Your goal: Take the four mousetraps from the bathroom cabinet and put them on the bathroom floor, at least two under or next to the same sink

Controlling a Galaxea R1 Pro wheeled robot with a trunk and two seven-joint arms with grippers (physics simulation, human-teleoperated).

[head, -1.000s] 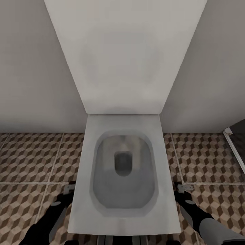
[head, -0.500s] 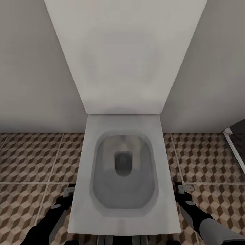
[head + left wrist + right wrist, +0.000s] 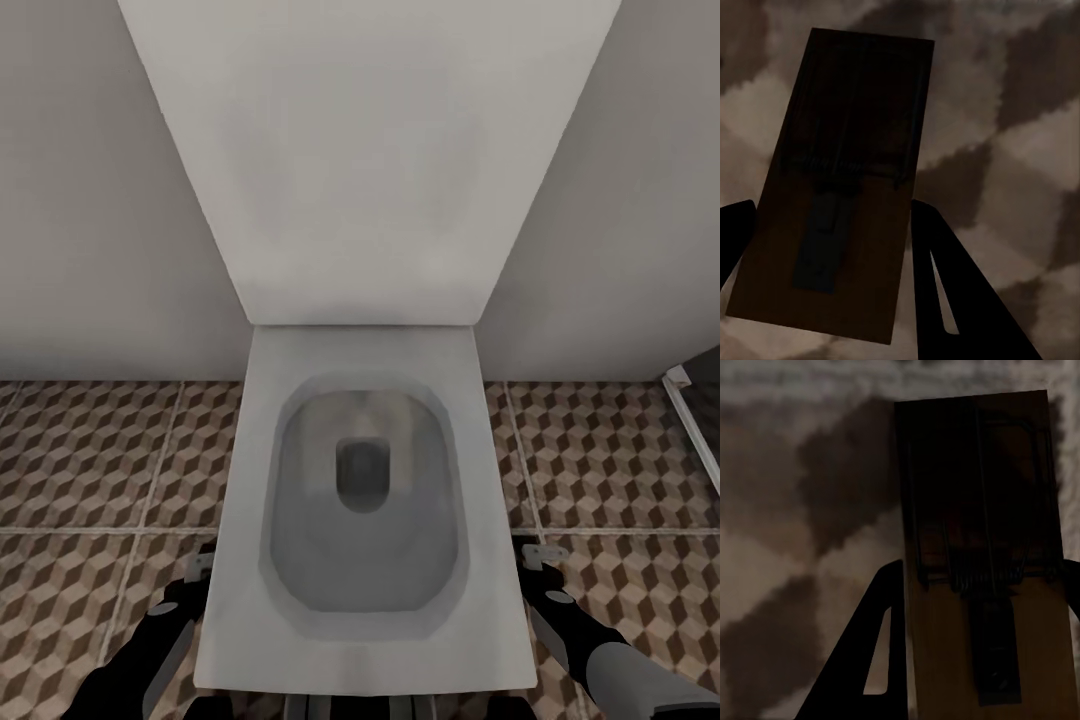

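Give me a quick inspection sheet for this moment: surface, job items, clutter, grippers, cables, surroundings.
Surface: bathroom floor, cube-patterned tiles.
Job's things: left mousetrap between the left gripper's fingers; right mousetrap between the right gripper's fingers.
Clutter: nothing seen.
Grippers: left gripper and right gripper low beside the toilet, each shut on a trap.
Cables: nothing seen.
Surroundings: toilet lid raised against the pale wall; dark frame at the right edge.

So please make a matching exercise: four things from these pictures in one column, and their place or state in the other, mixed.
Things:
1. toilet
2. left claw
3. right claw
4. bathroom floor

Descriptions:
A. cube-patterned tiles
B. lid raised, bowl open
C. holds the mousetrap with coiled spring visible
D. holds the tilted, darker mousetrap

Pairs: 1-B, 2-D, 3-C, 4-A
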